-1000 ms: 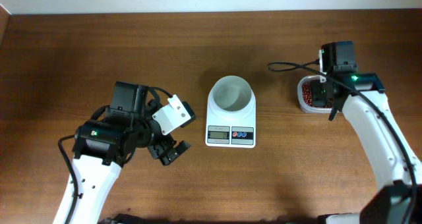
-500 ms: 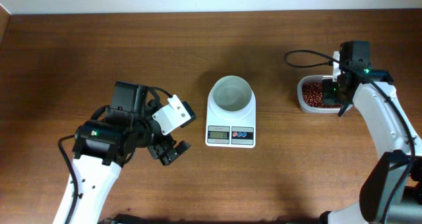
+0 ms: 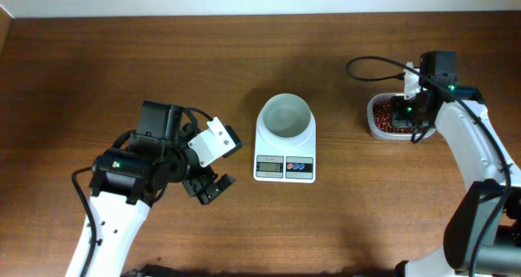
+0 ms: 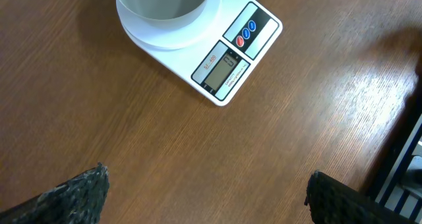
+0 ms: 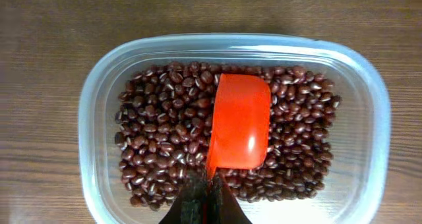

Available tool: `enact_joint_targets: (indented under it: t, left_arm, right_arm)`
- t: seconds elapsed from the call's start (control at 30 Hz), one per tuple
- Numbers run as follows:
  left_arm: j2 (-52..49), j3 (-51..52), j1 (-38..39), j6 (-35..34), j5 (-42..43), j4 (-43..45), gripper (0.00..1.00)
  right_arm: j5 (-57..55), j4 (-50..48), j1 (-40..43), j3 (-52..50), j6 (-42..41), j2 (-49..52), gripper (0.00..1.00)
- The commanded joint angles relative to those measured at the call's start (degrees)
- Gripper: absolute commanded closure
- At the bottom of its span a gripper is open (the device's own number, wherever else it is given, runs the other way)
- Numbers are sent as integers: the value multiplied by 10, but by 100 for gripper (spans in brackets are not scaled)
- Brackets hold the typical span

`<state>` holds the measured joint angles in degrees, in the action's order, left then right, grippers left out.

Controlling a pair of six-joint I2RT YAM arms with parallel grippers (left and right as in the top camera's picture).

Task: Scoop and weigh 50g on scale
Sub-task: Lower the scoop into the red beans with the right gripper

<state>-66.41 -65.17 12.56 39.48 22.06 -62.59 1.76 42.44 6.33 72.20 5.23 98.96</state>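
Though unseen overhead, a scoop [image 5: 239, 122] sits among beans [image 5: 158, 138].

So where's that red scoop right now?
In the right wrist view, the red scoop sits on the beans in the clear tub, its handle pinched by the right gripper; overhead, that tub is right of the scale.

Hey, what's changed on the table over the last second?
The right gripper turned, its wrist end swinging rightward over the bean tub. It stays shut on the red scoop, which rests among the beans. Nothing was picked up or released. The left gripper, open, the scale and its bowl have not moved.
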Motion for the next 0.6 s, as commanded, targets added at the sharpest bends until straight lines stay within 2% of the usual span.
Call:
enact_joint_targets:
  t: [0.0,0.23,0.57]
  left_arm:
    - [8,-5,-2,7,0,0,1]
    - [8,-5,-2,7,0,0,1]
    - [8,-5,-2,7,0,0,1]
  right_arm:
    - [95,10,36,-5,5,11,96]
    - [203,37,107,-5,5,22,96]
    - [249,62,127,-5,3,60,96]
